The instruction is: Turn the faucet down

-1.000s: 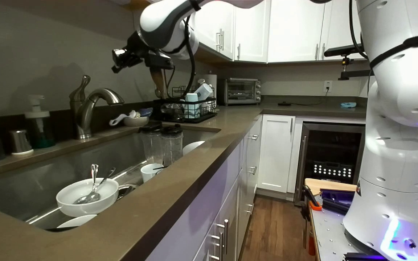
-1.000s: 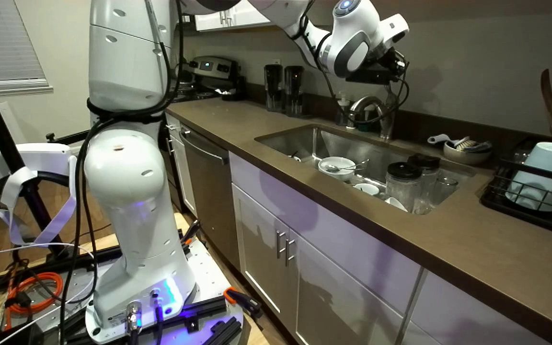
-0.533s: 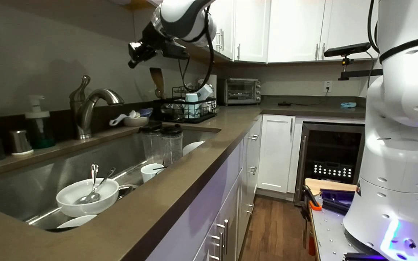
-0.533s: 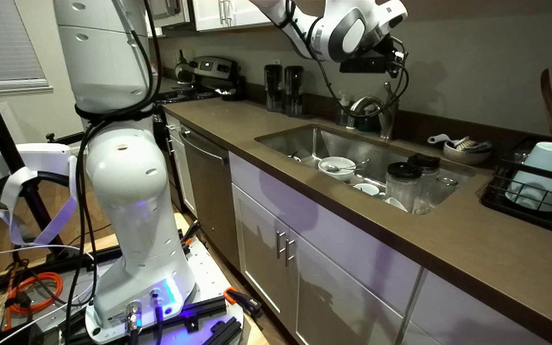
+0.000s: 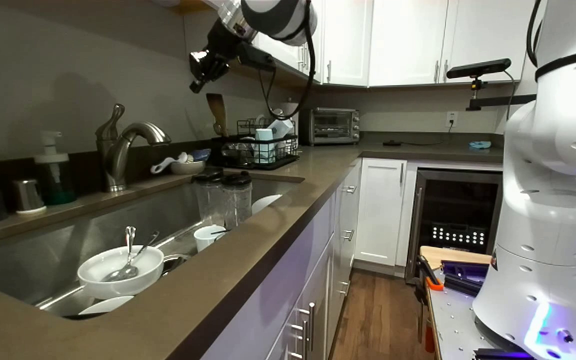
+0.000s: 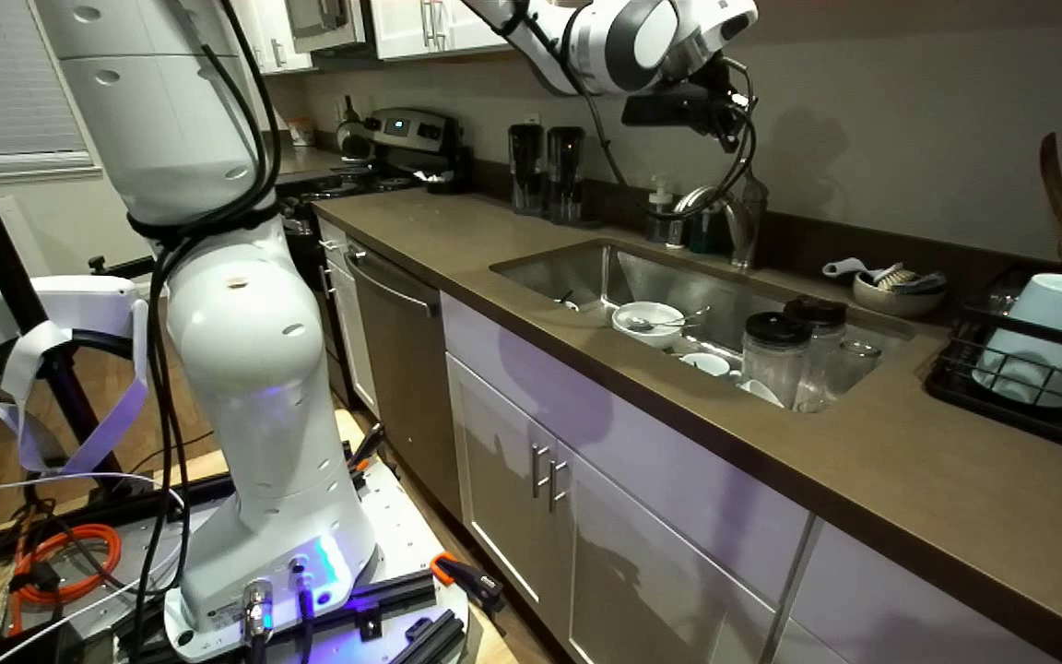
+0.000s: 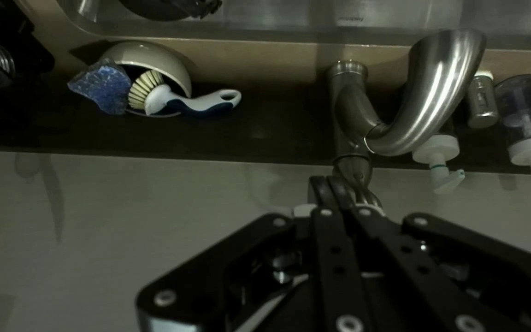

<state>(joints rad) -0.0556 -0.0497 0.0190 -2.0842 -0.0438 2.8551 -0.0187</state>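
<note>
Higher and farther from the faucet (image 5: 118, 155) than a second ago, the gripper (image 7: 328, 184) hangs in the air, fully closed and holding nothing. The faucet stands behind the sink (image 5: 93, 225), its handle (image 5: 111, 122) pointing upward and its spout (image 5: 145, 131) bending downward. I think the turning is either done or waits for another approach. Brown countertop (image 6: 955, 470) surrounds the sink, a dish rack (image 6: 1020, 419) stands on it, and grey wall (image 6: 909, 138) rises behind.

In the wrist view, the claw (image 7: 328, 181) hides part of the faucet handle (image 7: 360, 174).
</note>
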